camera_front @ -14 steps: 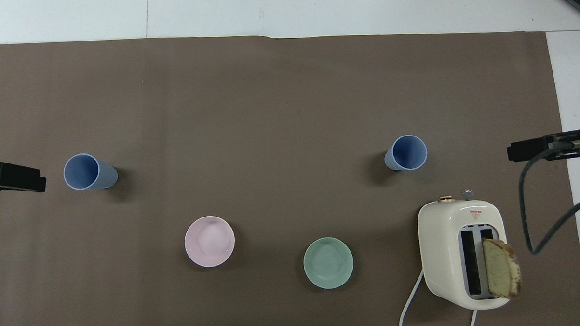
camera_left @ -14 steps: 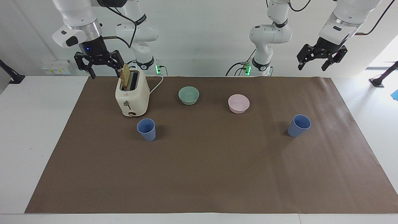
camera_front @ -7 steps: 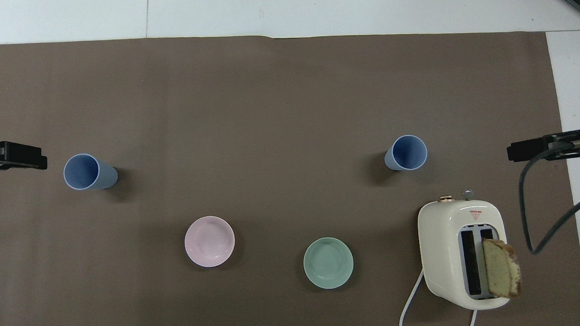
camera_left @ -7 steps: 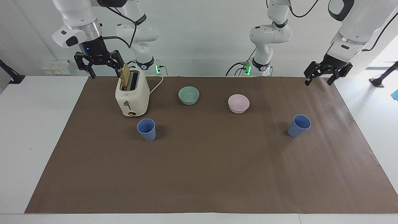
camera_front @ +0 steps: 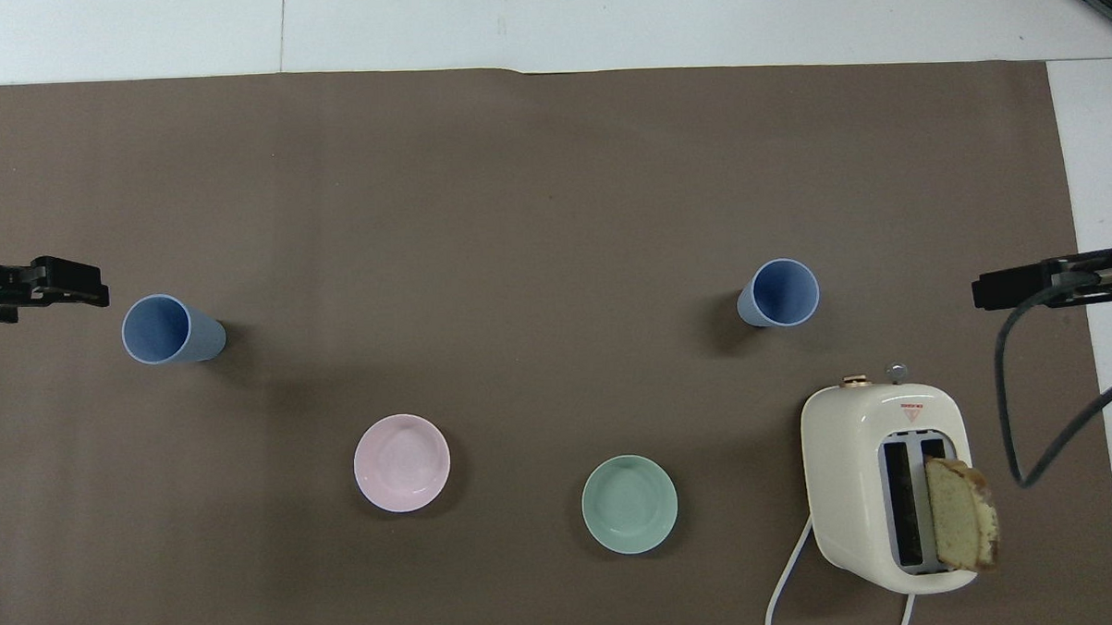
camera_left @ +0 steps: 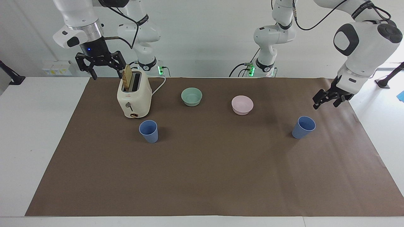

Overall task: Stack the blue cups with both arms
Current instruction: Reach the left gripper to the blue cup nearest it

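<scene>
Left gripper (camera_left: 326,101): released, over the mat beside one blue cup (camera_left: 303,127) | Right gripper (camera_left: 100,66): released, hovering by toaster (camera_left: 134,96) | Second blue cup (camera_left: 149,131): untouched

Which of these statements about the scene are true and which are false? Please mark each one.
1. Both blue cups, one in front of the toaster and one toward the left arm's end, stand apart on the table. True.
2. The left gripper holds a cup. False: it is open, holding nothing.
3. A bread slice sticks out of the toaster. True.
4. The pink bowl sits inside the green bowl. False: they stand apart.
5. The right gripper is open, up beside the toaster. True.
</scene>
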Available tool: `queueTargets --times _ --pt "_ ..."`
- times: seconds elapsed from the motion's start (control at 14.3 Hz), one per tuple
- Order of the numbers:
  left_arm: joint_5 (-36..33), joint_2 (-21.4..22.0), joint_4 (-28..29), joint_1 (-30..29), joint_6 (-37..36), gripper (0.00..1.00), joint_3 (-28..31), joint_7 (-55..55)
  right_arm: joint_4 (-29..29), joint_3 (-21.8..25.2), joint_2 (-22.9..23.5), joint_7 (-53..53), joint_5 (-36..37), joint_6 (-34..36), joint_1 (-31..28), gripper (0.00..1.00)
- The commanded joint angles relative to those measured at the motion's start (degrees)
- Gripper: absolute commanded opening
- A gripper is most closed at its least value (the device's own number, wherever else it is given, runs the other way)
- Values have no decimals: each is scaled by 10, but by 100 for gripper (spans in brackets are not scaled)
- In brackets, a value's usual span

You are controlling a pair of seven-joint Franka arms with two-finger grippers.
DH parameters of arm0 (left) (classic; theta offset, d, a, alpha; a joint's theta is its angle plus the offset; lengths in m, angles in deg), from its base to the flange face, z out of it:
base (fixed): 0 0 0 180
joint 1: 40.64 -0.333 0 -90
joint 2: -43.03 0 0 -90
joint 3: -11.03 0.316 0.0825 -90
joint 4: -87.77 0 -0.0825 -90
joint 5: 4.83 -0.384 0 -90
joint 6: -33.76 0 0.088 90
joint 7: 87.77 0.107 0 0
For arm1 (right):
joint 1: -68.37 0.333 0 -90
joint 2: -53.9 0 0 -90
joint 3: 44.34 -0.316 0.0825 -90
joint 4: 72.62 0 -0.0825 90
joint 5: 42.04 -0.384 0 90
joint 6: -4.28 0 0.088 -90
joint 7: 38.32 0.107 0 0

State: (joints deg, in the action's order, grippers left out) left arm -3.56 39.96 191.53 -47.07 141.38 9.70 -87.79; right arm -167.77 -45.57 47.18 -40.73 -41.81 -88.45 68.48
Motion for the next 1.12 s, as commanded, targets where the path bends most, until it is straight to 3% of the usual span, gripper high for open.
queueTargets --times 0.0,0.28,0.7,0.84,0.91,1.05 --pt "5 -13 39 -17 56 100 -4 0 -6 -3 -8 6 -10 4 -7 100" --pt "20 -25 115 -32 144 100 -5 -1 -6 -3 -8 6 -10 4 -7 100" --pt "21 -34 147 -25 177 100 -5 -1 -6 -3 -8 6 -10 4 -8 100" --pt "21 -35 146 -23 176 12 -5 -3 -6 -3 -8 6 -10 4 -7 100" --pt "21 -35 146 -23 176 0 -5 -2 -6 -3 -8 6 -10 4 -8 100" --pt "22 -39 139 -22 175 0 -6 -2 -6 -3 -8 6 -10 4 -8 100"
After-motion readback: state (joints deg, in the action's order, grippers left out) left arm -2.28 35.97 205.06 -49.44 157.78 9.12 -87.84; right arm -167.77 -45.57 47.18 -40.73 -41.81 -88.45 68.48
